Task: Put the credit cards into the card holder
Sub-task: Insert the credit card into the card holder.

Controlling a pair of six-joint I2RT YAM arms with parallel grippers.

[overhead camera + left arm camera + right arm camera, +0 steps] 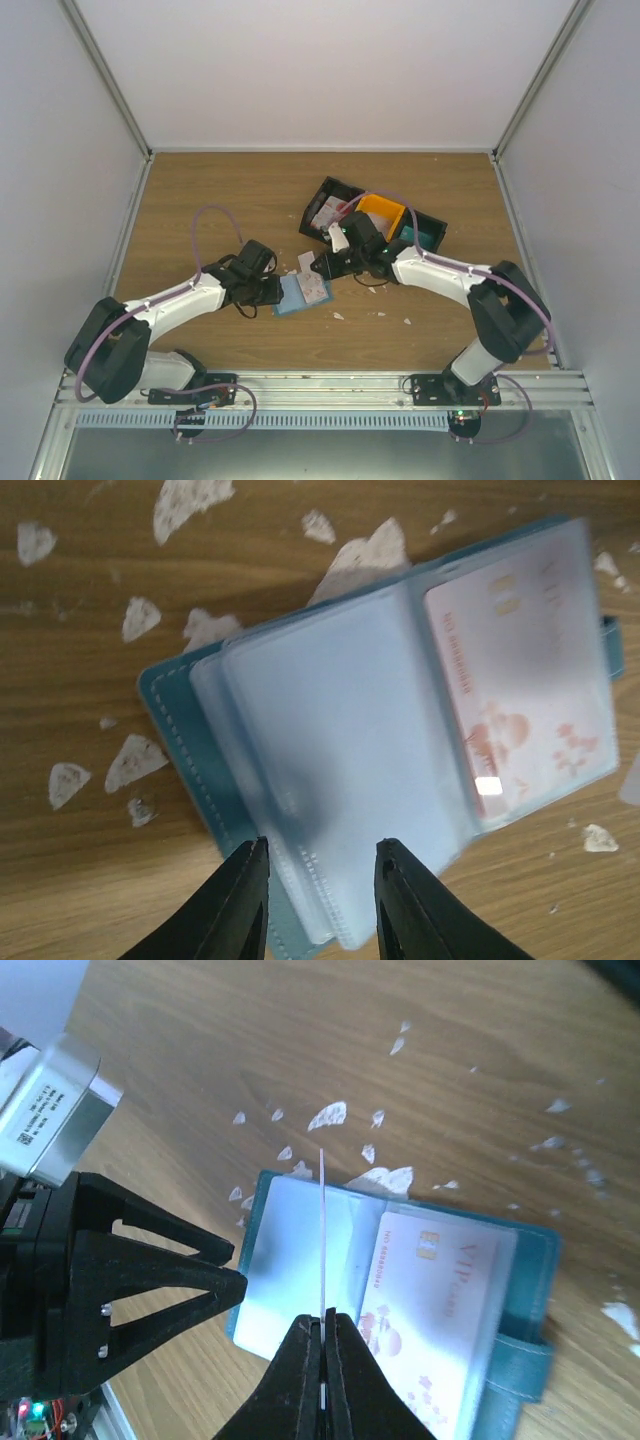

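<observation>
One at a time, by the look of it: pinched a thin pale credit card (323, 1230) edge-on in the right gripper (323, 1325), clenched on its lower edge, and held it tilted at the back edge of the open card holder (400, 1290). Kept it edge-on, probably, to slip into a clear sleeve rather than land flat on top. Lay open on the desk (200, 200) between the two arms, blue cover down, plastic pages up. Carried already a card with red blotches (530, 680) in the sleeve on the clasp side.

Stood the left gripper (322, 850) released, fingers apart, astride the near edge of the loose pages. Judged to be steadying or spreading them so that a pocket mouth was reachable, though could not tell whether actually touching.

Left more cards (325, 215) in the black-and-orange tray (384, 210) beyond the right arm, so reckoned the task far from done. Saw white scraps (135, 760) strewn round the holder, of no use here.

Needed next, at a guess, a lowering of the card's edge into the empty sleeve. Risked buckling so thin a card, or shoving the holder across the desk.
</observation>
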